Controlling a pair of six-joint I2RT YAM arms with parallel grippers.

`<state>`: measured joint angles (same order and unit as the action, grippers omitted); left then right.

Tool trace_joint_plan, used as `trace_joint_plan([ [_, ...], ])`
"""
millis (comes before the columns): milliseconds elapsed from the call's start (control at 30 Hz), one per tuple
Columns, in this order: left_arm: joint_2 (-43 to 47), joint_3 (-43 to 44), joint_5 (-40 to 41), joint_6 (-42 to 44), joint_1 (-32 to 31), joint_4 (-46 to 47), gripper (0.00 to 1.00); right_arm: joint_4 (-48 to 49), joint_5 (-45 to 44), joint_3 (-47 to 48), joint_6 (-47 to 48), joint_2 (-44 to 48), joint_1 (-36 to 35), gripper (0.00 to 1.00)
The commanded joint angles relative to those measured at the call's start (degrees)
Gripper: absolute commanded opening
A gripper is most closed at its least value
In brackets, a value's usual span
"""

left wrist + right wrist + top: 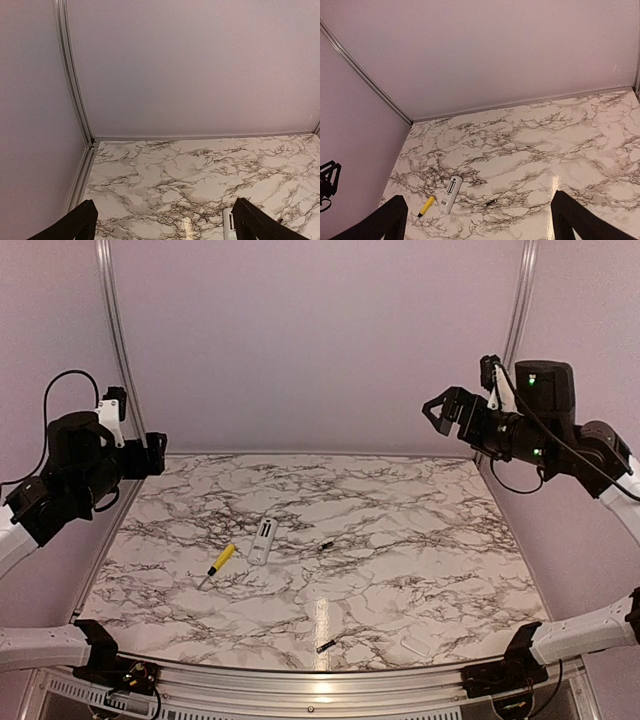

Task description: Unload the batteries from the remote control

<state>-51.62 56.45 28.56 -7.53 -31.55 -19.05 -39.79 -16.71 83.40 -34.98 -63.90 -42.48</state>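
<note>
Over the far corners of the slick marble-patterned tabletop (420, 540), the left gripper (156, 454) and right gripper (433, 412) hang with fingers spread, empty. The slim white plastic remote control (262, 540) lies left of centre, with one tiny dark cylindrical battery (325, 545) near it. Another battery (326, 646) by the near edge could roll off.

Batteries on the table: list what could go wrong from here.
1. The front battery lies close to the near edge of the table; being round, it could roll off if nudged.
2. The middle battery is tiny and dark among the marble veins, so a grasp might miss it.
</note>
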Motion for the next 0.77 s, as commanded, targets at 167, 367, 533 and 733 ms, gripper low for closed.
trace_joint_plan([
  [167, 8.2, 0.2, 3.2, 5.7, 0.3, 1.1, 0.99, 5.4, -5.8, -4.7, 2.4, 9.3, 0.3, 0.98],
  [367, 11.1, -0.8, 4.2, 6.7, 0.3, 0.2, 0.99, 5.9, -7.3, -7.6, 0.5, 12.4, 0.4, 0.99],
  [533, 11.3, -1.2, 4.1, 6.0, 0.3, 0.7, 0.99, 5.6, -7.7, -7.8, 0.0, 12.7, 0.4, 0.98],
  [733, 11.3, -1.6, 3.8, 5.8, 0.3, 0.6, 0.99, 5.6, -7.8, -8.0, -0.5, 12.9, 0.3, 0.98],
])
